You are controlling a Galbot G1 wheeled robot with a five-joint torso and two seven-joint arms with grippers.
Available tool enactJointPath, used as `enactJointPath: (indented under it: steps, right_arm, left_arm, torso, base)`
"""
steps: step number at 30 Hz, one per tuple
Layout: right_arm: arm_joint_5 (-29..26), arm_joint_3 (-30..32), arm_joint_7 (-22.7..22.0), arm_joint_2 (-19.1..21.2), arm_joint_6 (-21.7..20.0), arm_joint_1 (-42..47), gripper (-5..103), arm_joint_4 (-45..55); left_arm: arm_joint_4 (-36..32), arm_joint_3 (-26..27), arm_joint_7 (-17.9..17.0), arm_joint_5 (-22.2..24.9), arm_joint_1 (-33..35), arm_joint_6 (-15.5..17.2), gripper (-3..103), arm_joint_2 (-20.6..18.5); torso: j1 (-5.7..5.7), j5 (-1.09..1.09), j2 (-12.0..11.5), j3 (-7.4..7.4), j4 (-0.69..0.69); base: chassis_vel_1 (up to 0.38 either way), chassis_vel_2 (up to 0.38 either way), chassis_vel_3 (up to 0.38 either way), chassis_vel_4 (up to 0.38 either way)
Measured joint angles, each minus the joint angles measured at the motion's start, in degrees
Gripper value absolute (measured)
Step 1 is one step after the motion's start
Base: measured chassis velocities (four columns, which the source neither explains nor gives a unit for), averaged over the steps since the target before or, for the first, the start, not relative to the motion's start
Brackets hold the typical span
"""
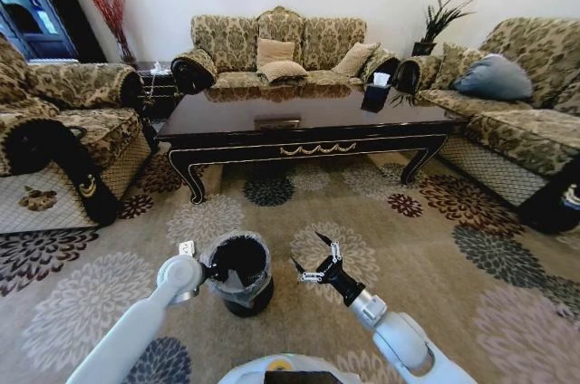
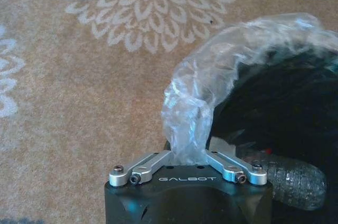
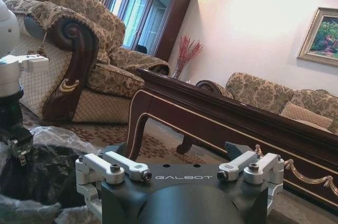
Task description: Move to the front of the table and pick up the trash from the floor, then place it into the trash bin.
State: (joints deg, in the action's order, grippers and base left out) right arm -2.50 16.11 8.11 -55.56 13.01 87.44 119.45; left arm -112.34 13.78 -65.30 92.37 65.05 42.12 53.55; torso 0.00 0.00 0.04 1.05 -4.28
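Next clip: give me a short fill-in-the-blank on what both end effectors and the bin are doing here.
1. The left end effector is shut on the ____ folded over the small round black trash bin's rim.
2. The right end effector, holding nothing, has its fingers ____.
3. The bin stands on the patterned ____.

Missing: plastic liner; open; carpet

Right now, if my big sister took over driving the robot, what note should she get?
Left gripper: shut on the trash bin's liner at the rim.
Right gripper: open, empty, in the air just right of the bin.
Trash bin: on the carpet in front of the robot; a clear bottle lies inside.
Table: straight ahead, beyond the bin.
Done: bottle is in the bin.
Left: I can't spot any scraps on the carpet from here; check the floor again before stopping.
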Motion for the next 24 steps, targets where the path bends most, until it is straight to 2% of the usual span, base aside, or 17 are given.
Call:
enactJointPath:
  steps: [2,3,4,5,7,11,13,14,16,17,18,19,20,21,22,24]
  right_arm:
    - [0.0,-0.01,0.0,0.0,0.0,-0.04,100,-0.01]
    - [0.0,-0.04,0.0,-0.02,0.0,-0.04,100,-0.02]
    - [0.01,-0.08,0.0,-0.05,0.0,0.0,100,-0.02]
    - [0.02,-0.09,0.01,-0.09,0.0,0.06,100,-0.02]
    - [0.02,-0.09,0.02,-0.11,0.0,0.11,100,-0.02]
    - [-0.3,0.43,0.03,-0.12,0.0,0.42,100,0.02]
    - [-0.4,0.54,0.02,-0.12,0.01,0.44,100,0.04]
    - [-0.77,0.83,-0.01,-0.11,0.01,0.37,100,0.1]
    - [-3.03,2.02,-0.38,-0.28,-0.34,-0.46,100,0.27]
    - [-3.03,2.02,-0.38,-0.28,-0.34,-0.46,100,0.27]
    - [-3.73,2.31,-0.63,-0.33,-0.57,-0.65,100,0.3]
    - [-7.84,3.35,-2.61,-0.54,-2.0,-1.41,100,0.39]
    - [-11.1,3.97,-4.03,-0.69,-2.9,-1.89,100,0.37]
    - [-11.1,3.97,-4.03,-0.69,-2.9,-1.89,100,0.37]
    - [-13.39,4.65,-4.7,-0.84,-3.54,-2.22,100,0.15]
    - [-18.01,6.27,-6.18,-1.65,-4.5,-2.98,100,-1.45]
  left_arm:
    - [-0.13,0.09,0.01,0.0,0.08,0.0,7,0.02]
    - [-0.21,0.16,0.01,0.0,0.17,-0.01,12,0.03]
    - [-0.34,0.23,-0.01,0.0,0.34,-0.01,12,0.07]
    - [-0.54,0.39,-0.02,-0.07,0.59,-0.01,23,0.18]
    - [-0.8,0.6,-0.02,-0.21,0.81,-0.04,23,0.3]
    - [-4.22,4.25,0.11,-1.34,4.02,-0.12,44,0.58]
    - [-4.8,4.93,0.25,-1.8,4.77,-0.12,44,0.57]
    - [-6.02,6.41,0.77,-3.38,6.58,-0.12,50,0.46]
    - [-8.21,9.2,4.94,-10.17,10.42,-0.06,60,0.34]
    - [-8.21,9.2,4.94,-10.17,10.42,-0.06,60,0.34]
    - [-8.71,9.86,6.19,-12.13,11.26,-0.06,60,0.33]
    - [-10.09,11.82,10.74,-18.07,13.71,-0.56,72,0.34]
    - [-10.98,13.73,15.32,-24.03,15.63,-1.92,77,0.61]
    - [-10.98,13.73,15.32,-24.03,15.63,-1.92,77,0.61]
    - [-11.29,14.9,18.18,-27.78,16.67,-3.05,77,0.84]
    - [-12.02,18.51,28.34,-38.96,20.26,-8.53,87,2.69]
  torso:
    - [0.0,0.0,0.0,0.0,0.0]
    - [0.0,0.01,0.0,0.0,0.0]
    - [0.0,0.01,0.0,0.0,0.0]
    - [0.0,0.0,0.0,0.0,0.0]
    - [0.0,0.0,0.0,0.0,0.0]
    - [0.0,0.01,0.0,0.0,0.0]
    - [0.0,0.0,0.0,0.0,-0.01]
    - [0.0,0.0,0.0,0.0,-0.01]
    - [0.0,-0.01,0.0,0.0,0.0]
    - [0.0,-0.01,0.0,0.0,0.0]
    - [0.0,-0.02,0.0,0.0,0.0]
    - [0.0,0.0,0.0,0.0,0.02]
    - [0.0,-0.01,0.0,0.0,0.02]
    - [0.0,-0.01,0.0,0.0,0.02]
    - [0.0,0.0,0.0,0.0,0.01]
    - [0.0,0.0,0.0,0.0,0.0]
  base:
    - [0.0,0.0,0.0,0.0]
    - [0.0,0.0,0.0,0.0]
    - [0.0,0.0,0.0,0.0]
    - [0.0,0.0,0.0,0.0]
    - [0.0,0.0,0.0,0.0]
    - [0.0,0.0,0.0,0.0]
    - [0.0,0.0,0.0,0.0]
    - [0.0,0.0,0.0,0.0]
    - [0.0,0.0,0.0,0.0]
    - [0.0,0.0,0.0,0.0]
    - [0.0,0.0,0.0,0.0]
    - [0.0,0.0,0.0,0.0]
    - [0.0,0.0,0.0,0.0]
    - [0.0,0.0,0.0,0.0]
    - [0.0,0.0,0.0,0.0]
    - [0.0,0.0,0.0,0.0]
